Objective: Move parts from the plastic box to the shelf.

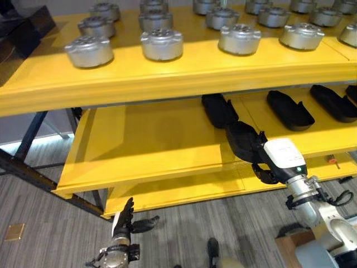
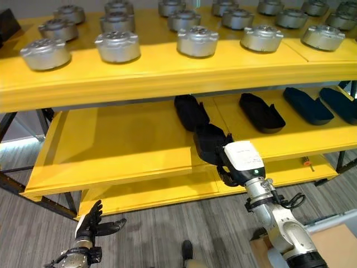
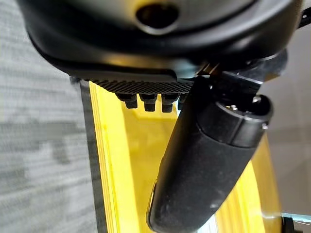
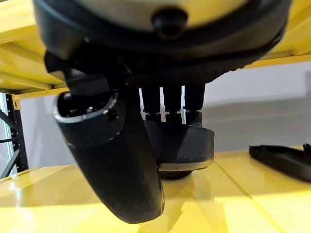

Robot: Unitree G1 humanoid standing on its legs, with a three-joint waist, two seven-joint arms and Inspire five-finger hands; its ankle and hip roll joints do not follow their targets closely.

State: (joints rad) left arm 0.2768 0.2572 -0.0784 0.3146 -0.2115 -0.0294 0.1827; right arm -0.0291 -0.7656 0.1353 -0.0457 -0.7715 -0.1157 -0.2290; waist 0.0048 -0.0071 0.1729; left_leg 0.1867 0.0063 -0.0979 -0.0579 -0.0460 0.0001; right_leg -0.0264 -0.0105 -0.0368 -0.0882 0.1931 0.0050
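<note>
Black and moulded, the part (image 2: 209, 142) that the right hand (image 2: 241, 163) has hold of is held in the air above the middle board (image 2: 122, 145) of the yellow shelf (image 2: 167, 70), close to that board's front edge. The right wrist view shows the hand's fingers (image 4: 165, 104) reaching over the top of the part (image 4: 182, 143) and its thumb (image 4: 116, 160) down along the near side, so the part is pinched between them while its underside is clear of the yellow board.

Just behind the held part on the same board lies a second black part (image 2: 189, 110), almost touching it. Further along the board, on the far side of the held part from the bare stretch, three more black parts (image 2: 261, 113) lie in a row, well apart from one another.

On the top board of the shelf, above all of these, stand rows of round silver castings (image 2: 197, 41).

Below the shelf's lowest yellow board, over the grey floor (image 2: 156, 234), the left hand (image 2: 92, 223) hangs with its fingers straight and spread, holding nothing.
</note>
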